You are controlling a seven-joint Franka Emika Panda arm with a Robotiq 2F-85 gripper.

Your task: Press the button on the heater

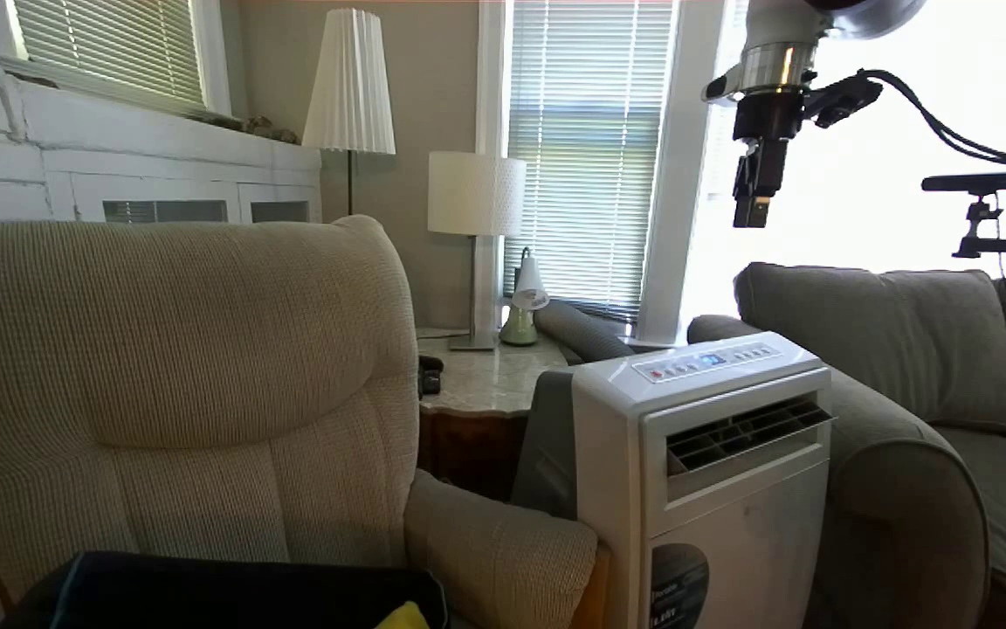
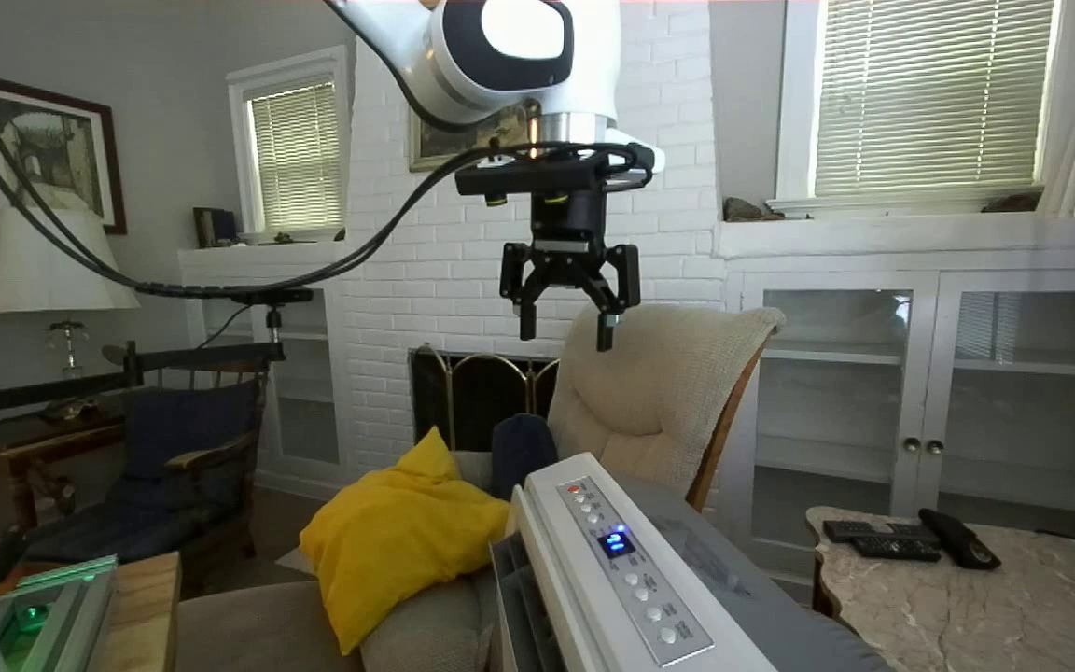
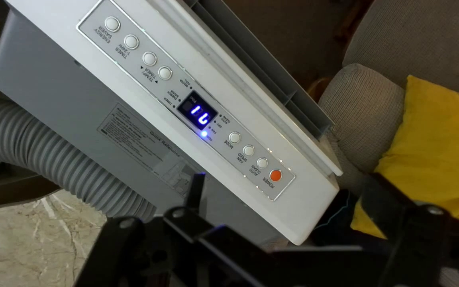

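Note:
The air conditioner is a tall white boxy unit; it shows in both exterior views (image 1: 730, 542) (image 2: 589, 597) and fills the middle of the wrist view (image 3: 305, 203). Its top strip has white buttons, a lit blue display (image 3: 197, 110) and an orange-red power button (image 3: 275, 175) near one end. The power button also shows in both exterior views (image 1: 656, 374) (image 2: 574, 489). My gripper (image 2: 566, 329) points down, open and empty, its fingers spread. It hangs in the air above the air conditioner, well apart from it. In an exterior view the gripper (image 1: 752, 210) shows side-on. In the wrist view its dark fingers (image 3: 287, 187) lie along the bottom.
A beige armchair (image 1: 232, 349) with a yellow pillow (image 2: 416, 532) stands beside the air conditioner. A grey sofa (image 1: 887, 349) is on its opposite side. A marble-topped table (image 2: 1013, 597) with remotes and lamps, and a grey hose (image 3: 46, 139), are behind it.

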